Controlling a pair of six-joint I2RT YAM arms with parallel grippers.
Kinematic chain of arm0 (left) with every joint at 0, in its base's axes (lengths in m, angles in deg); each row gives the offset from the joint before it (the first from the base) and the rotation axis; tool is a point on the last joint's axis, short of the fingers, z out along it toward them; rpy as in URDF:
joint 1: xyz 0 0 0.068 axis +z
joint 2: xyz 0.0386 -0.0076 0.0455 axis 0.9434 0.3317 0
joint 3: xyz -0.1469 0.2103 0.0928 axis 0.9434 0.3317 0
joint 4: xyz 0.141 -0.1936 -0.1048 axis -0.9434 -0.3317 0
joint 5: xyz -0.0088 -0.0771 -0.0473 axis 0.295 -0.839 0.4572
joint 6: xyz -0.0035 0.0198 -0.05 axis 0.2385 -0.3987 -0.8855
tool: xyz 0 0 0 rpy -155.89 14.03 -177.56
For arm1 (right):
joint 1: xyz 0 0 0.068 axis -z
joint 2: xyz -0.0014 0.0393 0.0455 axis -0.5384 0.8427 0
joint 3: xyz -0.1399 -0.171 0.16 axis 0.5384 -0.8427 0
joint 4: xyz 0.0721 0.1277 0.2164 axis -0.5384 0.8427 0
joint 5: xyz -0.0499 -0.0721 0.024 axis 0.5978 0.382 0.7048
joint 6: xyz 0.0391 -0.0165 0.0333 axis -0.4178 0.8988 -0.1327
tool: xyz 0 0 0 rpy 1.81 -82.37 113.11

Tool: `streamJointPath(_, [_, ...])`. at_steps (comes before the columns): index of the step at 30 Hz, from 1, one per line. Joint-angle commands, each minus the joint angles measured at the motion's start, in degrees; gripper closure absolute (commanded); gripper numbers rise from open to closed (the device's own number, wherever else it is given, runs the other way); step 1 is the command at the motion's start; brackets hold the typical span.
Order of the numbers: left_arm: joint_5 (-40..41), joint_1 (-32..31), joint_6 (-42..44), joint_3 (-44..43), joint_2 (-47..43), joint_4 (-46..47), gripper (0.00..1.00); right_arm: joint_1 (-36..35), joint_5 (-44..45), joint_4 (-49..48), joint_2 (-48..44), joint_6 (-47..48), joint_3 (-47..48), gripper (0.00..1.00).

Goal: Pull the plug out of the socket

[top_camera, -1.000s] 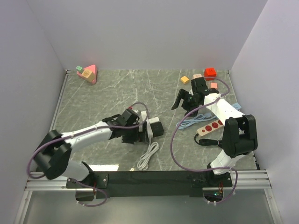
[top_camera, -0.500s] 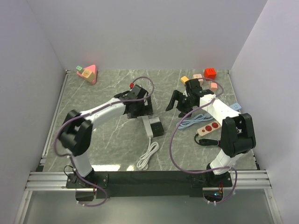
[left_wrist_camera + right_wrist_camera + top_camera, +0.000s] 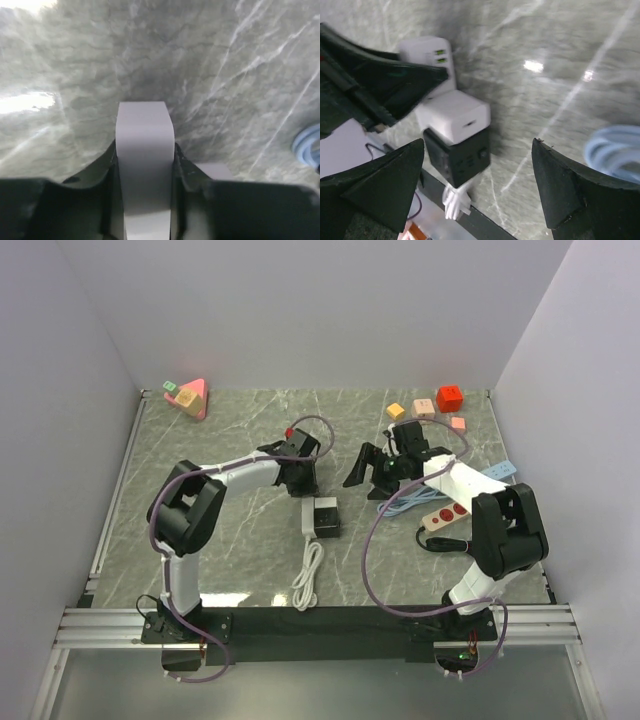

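We see the left fingers (image 3: 300, 476) clamped tight on the white socket strip (image 3: 145, 150), one pressing each flank. The black plug (image 3: 325, 517) sits seated against that strip near the middle of the worktop (image 3: 220, 440). A white cord (image 3: 310, 575) trails toward the arm bases. The right fingers (image 3: 358, 466) hang spread wide and empty, just right of the plug.

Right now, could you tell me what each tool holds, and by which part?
The left tool clamps the white socket block by its two sides; the right tool holds nothing.
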Motion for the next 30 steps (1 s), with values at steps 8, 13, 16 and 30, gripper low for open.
streamJointPath(8, [-21.28, 3.78, 3.29, 14.61, -7.39, 23.02, 0.99, -1.66, -10.14, -9.22, -0.41, 2.03, -2.66, 0.03])
streamJointPath(13, [-24.1, 4.94, 4.08, 14.09, -8.27, 23.83, 0.99, -3.33, -8.91, -9.82, -0.5, 0.72, -3.71, 0.01])
streamJointPath(16, [-24.55, 4.94, 2.86, 14.26, -8.45, 24.62, 0.99, -4.73, -10.05, -12.19, 0.55, -2.97, -5.03, 0.01])
streamJointPath(30, [-24.63, 5.2, 0.13, 15.93, -11.87, 27.95, 0.99, -11.15, -10.84, -21.95, 7.49, -13.43, -7.05, 0.08])
